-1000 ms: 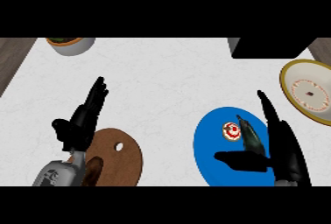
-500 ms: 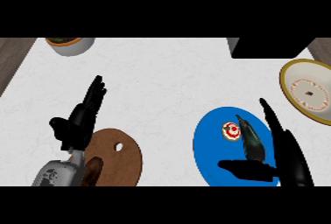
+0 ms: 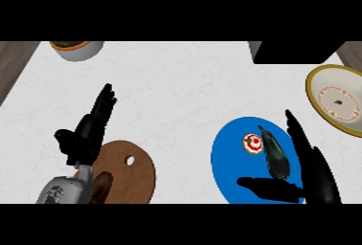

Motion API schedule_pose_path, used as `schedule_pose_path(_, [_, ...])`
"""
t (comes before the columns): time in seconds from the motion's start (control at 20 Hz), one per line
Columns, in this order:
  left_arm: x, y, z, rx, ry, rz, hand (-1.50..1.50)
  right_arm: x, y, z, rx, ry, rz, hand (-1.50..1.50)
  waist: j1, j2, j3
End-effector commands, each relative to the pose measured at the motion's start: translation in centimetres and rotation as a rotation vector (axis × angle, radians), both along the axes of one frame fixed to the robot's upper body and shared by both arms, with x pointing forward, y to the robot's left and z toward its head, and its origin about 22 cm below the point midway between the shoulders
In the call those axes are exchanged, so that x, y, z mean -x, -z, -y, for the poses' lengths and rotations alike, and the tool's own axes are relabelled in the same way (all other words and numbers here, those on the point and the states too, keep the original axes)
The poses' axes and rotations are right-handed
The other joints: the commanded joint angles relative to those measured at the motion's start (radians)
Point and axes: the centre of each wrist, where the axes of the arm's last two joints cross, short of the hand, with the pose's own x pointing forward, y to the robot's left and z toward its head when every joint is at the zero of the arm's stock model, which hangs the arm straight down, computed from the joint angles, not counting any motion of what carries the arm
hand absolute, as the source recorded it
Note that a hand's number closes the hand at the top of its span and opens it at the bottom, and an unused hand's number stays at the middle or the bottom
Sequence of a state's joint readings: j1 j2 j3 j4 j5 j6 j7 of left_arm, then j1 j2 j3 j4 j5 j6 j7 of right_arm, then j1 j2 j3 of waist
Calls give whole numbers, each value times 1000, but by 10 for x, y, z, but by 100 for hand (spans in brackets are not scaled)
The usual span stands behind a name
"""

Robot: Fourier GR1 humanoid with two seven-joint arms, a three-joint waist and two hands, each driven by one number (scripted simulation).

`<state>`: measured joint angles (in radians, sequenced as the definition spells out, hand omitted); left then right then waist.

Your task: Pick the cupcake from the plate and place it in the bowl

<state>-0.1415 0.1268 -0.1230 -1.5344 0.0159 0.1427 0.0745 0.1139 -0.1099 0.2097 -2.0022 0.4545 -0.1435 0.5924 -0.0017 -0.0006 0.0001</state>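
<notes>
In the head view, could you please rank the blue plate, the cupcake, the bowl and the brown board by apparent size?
1. Blue plate.
2. Brown board and bowl: look alike, both cut off or partly hidden, so unranked.
3. Cupcake, clearly smallest.

Pretty much all white marbled counter [image 3: 184,81] here, faint grey veining, evenly lit with soft shadows. Strip of grey-brown wood grain [image 3: 13,62] running down the far left edge, another sliver of the same at the top right corner [image 3: 351,51]. Also a plain black boxy block [image 3: 293,51] sitting at the back right of the counter, can't tell what it is.
</notes>
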Motion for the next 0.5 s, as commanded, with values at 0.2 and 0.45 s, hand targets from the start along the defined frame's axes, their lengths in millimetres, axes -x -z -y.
schedule_pose_path(0.2, [-11,4,7,13,2,0,0,-14,46,4,-73,20,-20,-150,0,2,0])
schedule_pose_path(0.45, [0,10,-8,-10,-2,6,0,-2,56,-35,-76,19,-31,-150,1,0,0])
